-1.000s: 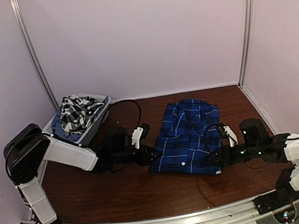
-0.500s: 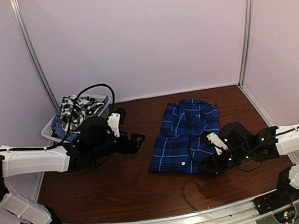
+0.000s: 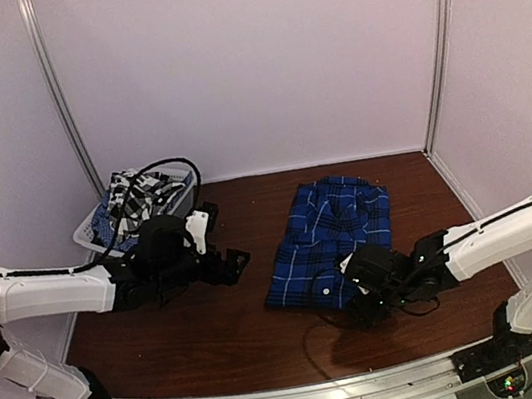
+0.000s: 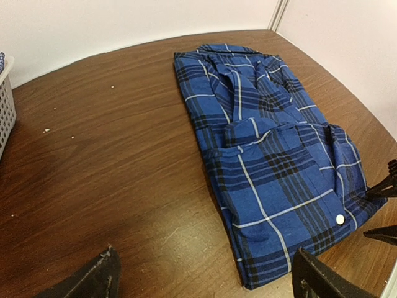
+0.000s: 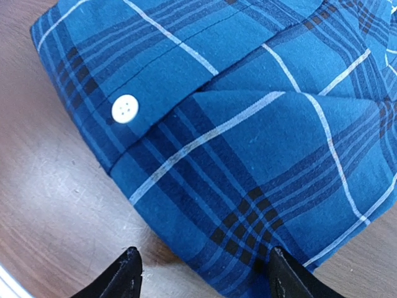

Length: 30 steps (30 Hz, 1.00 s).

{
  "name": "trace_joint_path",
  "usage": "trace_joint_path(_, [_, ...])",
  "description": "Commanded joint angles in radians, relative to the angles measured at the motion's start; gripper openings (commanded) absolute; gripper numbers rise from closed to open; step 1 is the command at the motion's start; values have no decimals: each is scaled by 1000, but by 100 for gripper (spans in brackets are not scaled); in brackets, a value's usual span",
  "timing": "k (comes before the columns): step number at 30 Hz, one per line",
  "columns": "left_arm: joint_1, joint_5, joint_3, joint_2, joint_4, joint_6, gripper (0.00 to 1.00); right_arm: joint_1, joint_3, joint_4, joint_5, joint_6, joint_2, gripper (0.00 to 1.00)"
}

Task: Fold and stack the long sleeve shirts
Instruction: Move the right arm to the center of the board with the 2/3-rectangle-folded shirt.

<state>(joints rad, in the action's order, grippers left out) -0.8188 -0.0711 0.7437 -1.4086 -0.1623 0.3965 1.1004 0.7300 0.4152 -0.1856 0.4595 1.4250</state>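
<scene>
Top external view puts the blue plaid shirt (image 3: pixel 332 234) folded into a long packet on the brown table (image 3: pixel 269 346). It lies a little toward 3 o'clock of centre, with its collar end at 12 and its hem end at 6.

My left jaws hover low over bare wood at 9 o'clock of that shirt, apart from it. They are spread wide with nothing between them. In the left wrist view my two fingertips (image 4: pixel 102 276) sit at the bottom corners, and the blue plaid shirt (image 4: pixel 267 155) lies ahead toward 1 o'clock, untouched.

My right jaws are at the shirt's 6 o'clock edge, near the white button (image 3: pixel 327 292). In the right wrist view those fingertips (image 5: pixel 128 276) stand apart, unclenched. The near corner of the blue plaid shirt (image 5: pixel 248 124) lies between them and runs up toward 12. I cannot tell whether the tips touch the fabric. The white button (image 5: pixel 125 108) shows at 10 o'clock of that view.

The black-and-white checked shirt (image 3: pixel 134 195) is heaped in the white mesh basket (image 3: pixel 175 212) at the table's 10 o'clock corner.
</scene>
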Motion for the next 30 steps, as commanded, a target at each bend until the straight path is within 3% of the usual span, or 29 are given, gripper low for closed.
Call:
trace_joint_path(1, [6, 6, -14, 39, -22, -28, 98, 16, 63, 76, -117, -20, 58, 68])
trace_joint_path(15, [6, 8, -20, 70, 18, -91, 98, 54, 144, 148, -171, -66, 207, 48])
trace_joint_path(23, [6, 137, -70, 137, -46, -177, 98, 87, 146, 137, -143, -87, 217, 15])
trace_joint_path(28, [2, 226, -164, 214, -146, -274, 98, 151, 117, 77, -52, -127, 152, 1])
trace_joint_path(30, [-11, 254, -199, 227, -189, -294, 97, 170, 101, 55, -4, -142, 122, 0])
